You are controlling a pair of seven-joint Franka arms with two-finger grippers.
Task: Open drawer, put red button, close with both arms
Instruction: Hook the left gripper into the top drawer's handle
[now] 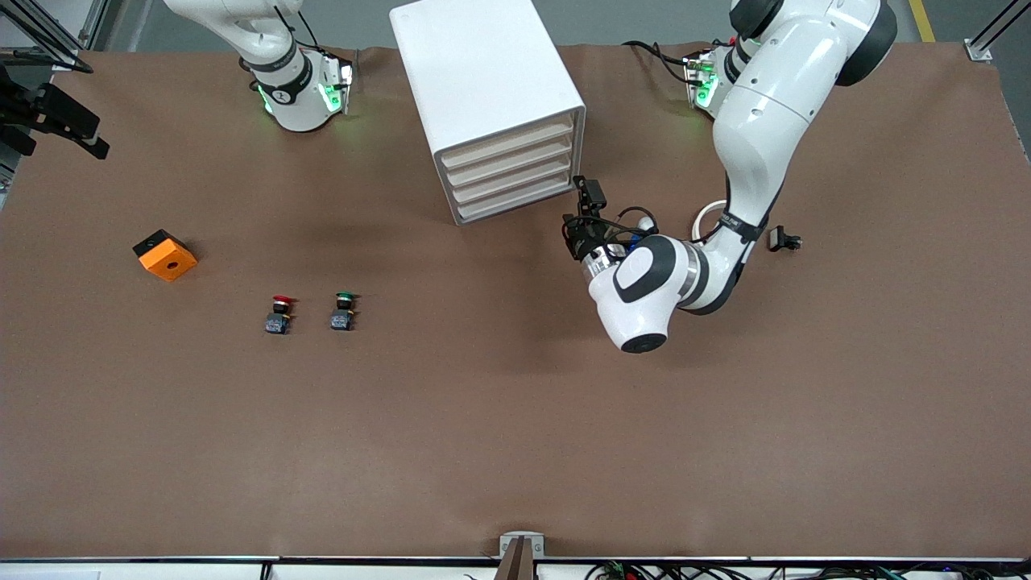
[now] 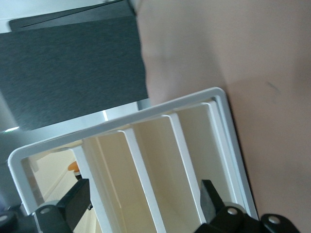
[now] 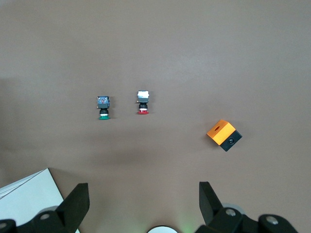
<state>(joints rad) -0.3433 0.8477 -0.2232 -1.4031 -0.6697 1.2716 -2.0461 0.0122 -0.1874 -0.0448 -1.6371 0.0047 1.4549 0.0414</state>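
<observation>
No text, label or number can be read

Brown table (image 1: pixel 515 451) w/ grey floor (image 1: pixel 644 20) (top edge)

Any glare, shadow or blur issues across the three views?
Front view: even light, soft shadows under the left arm and beside the boxy white cabinet; green base LEDs glow. Left wrist view: the open left claw faces the cream drawer fronts, close and soft, washed out. Right wrist view: the open right claw hangs high; tiny red-capped button is sharp.
</observation>
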